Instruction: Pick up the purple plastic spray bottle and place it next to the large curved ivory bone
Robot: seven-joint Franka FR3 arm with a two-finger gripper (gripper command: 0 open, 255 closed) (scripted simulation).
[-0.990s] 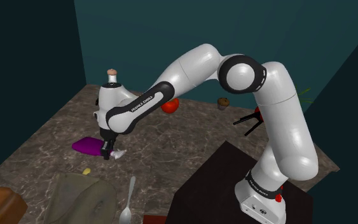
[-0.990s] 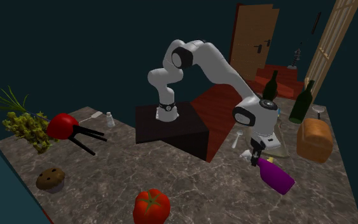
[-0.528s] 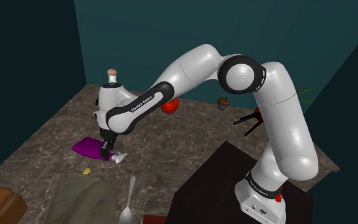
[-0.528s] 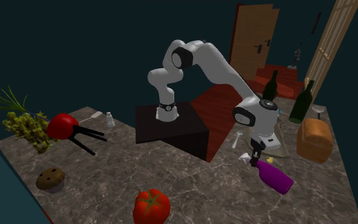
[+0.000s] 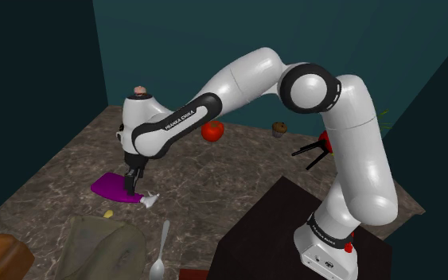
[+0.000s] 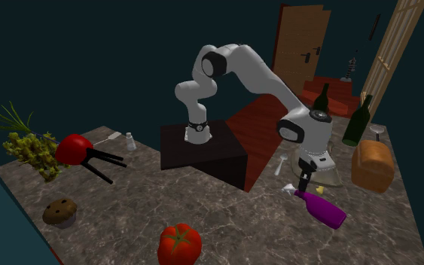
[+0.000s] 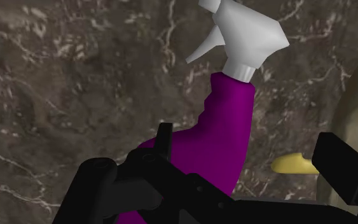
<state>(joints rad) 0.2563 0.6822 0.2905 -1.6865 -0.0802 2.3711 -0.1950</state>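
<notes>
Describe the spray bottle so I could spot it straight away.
On the marble table, look below the gripper at the arm's end. The spray bottle lies there on its side: a purple body with a white trigger head, unlike the grey spoon nearby.

Shoulder cam behind stand [image 5: 262, 229], 2nd ext opposite, wrist close-up; all share purple bottle [image 7: 225, 137].
</notes>
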